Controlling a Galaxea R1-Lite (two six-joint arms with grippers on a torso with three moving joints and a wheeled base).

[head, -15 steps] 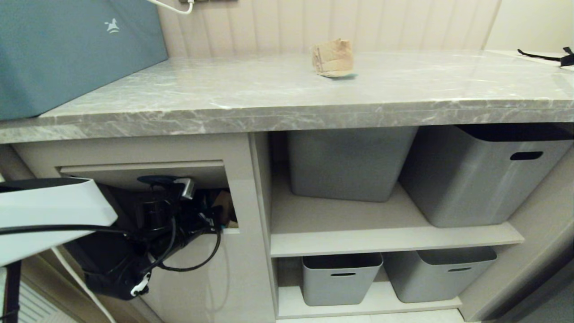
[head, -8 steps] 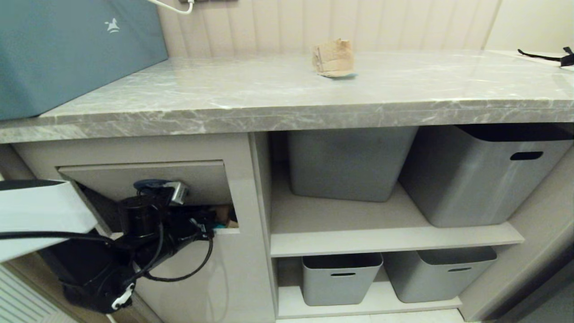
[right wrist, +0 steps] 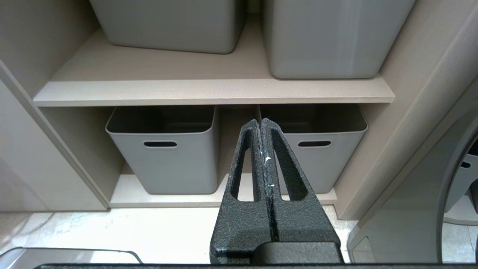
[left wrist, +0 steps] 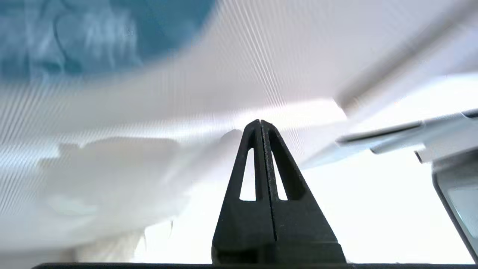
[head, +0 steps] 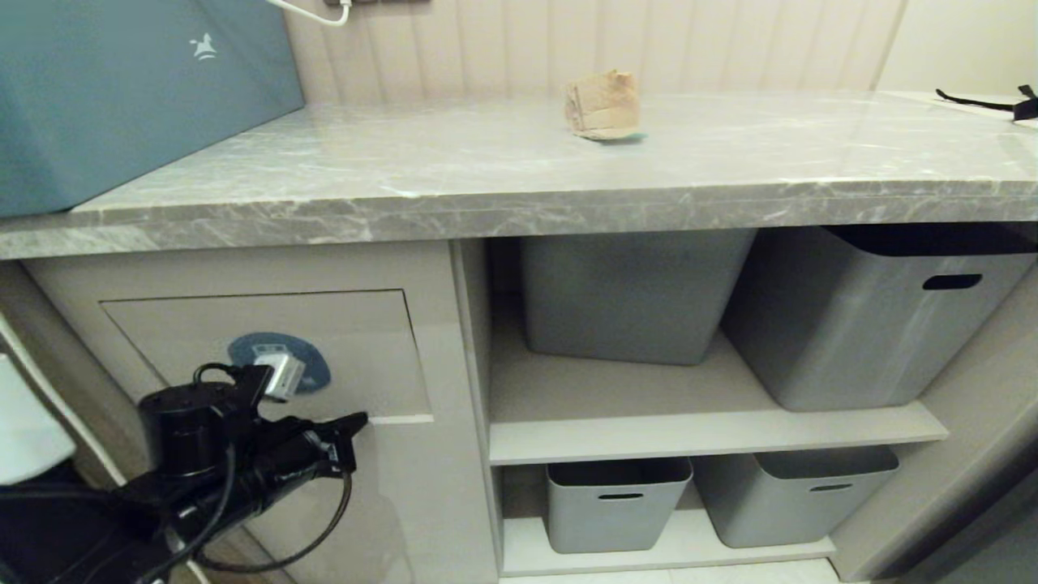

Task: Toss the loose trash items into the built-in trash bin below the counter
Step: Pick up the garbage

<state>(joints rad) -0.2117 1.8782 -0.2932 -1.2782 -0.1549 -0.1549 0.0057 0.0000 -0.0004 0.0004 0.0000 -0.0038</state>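
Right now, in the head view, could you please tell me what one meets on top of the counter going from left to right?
Teal box → crumpled cardboard scrap → black strap at the far right edge, all on the grey marble counter.

- Scrap (head: 602, 105): one crumpled brown cardboard piece, folded into a rough lump, with a sliver of teal showing at its lower edge. It sits on the counter toward the back, near the panelled wall, about mid-length of the visible slab.
- Bin (head: 268, 353): a beige cabinet front under the counter's left part, with a rectangular flap tipped slightly inward and nearly shut. A blue oval sticker (head: 312, 365) sits on the flap's lower middle, partly hidden.
- Counter (head: 454, 174): a long grey marble-patterned slab with white veins and a thick front edge, running across the whole head view.
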